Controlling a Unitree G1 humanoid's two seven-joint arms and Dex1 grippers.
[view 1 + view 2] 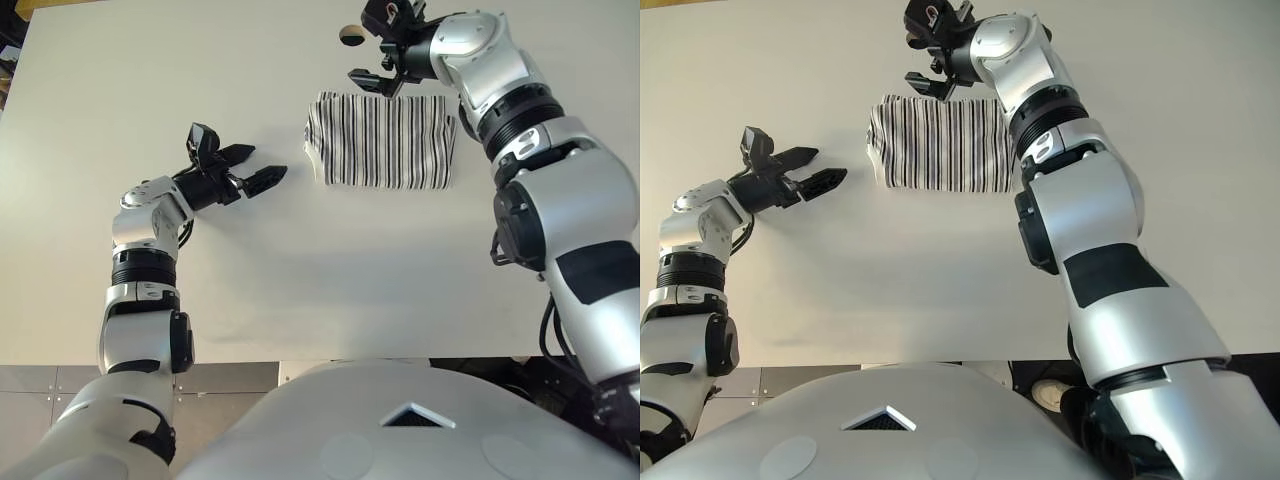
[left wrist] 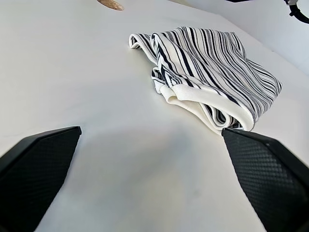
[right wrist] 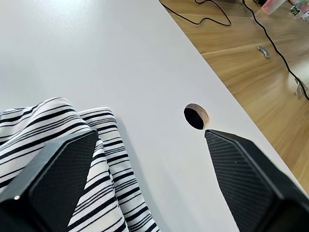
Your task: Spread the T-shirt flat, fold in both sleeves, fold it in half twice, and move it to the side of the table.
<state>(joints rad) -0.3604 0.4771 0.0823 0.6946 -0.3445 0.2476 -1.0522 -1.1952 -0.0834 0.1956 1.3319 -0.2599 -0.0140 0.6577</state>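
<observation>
Folded T-shirt (image 1: 382,140) amid bare table (image 1: 130,90).

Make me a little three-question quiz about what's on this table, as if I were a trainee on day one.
1. True or false: the striped T-shirt lies folded into a compact rectangle on the white table.
2. Pick one: what lies in the tabletop just beyond the shirt, near the right gripper? A) a round hole; B) a cup; C) a second shirt.
3. Fill the gap: the left gripper sits beside the shirt, not touching it, with its two fingers ____.

Key: 1 true; 2 A; 3 open.
</observation>
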